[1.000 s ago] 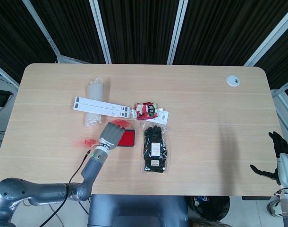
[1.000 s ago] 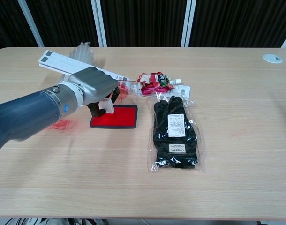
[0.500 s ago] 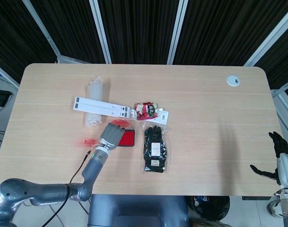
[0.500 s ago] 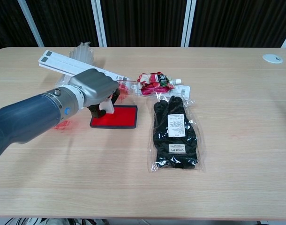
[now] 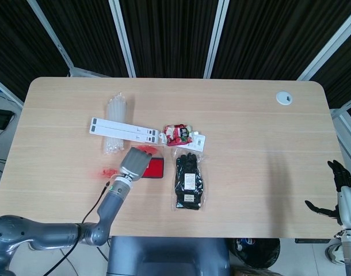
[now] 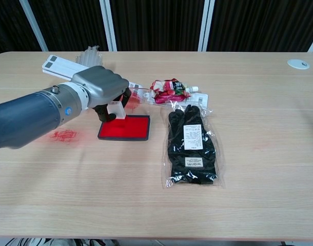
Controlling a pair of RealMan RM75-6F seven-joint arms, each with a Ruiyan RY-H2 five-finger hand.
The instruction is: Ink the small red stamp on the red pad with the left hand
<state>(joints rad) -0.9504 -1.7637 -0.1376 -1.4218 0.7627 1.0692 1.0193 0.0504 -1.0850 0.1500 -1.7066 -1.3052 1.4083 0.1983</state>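
I've just lifted the stamp [image 6: 115,109], gripped in my left hand's [image 6: 99,88] fingers, off the pad [image 6: 125,128] below, so inking looks done.

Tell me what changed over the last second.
The left hand, gripping the stamp, has lifted it up off the red pad; a second ago the stamp was pressed on the pad's left end, now it hangs just above it. The pad, gloves, red smudge and right hand stayed put.
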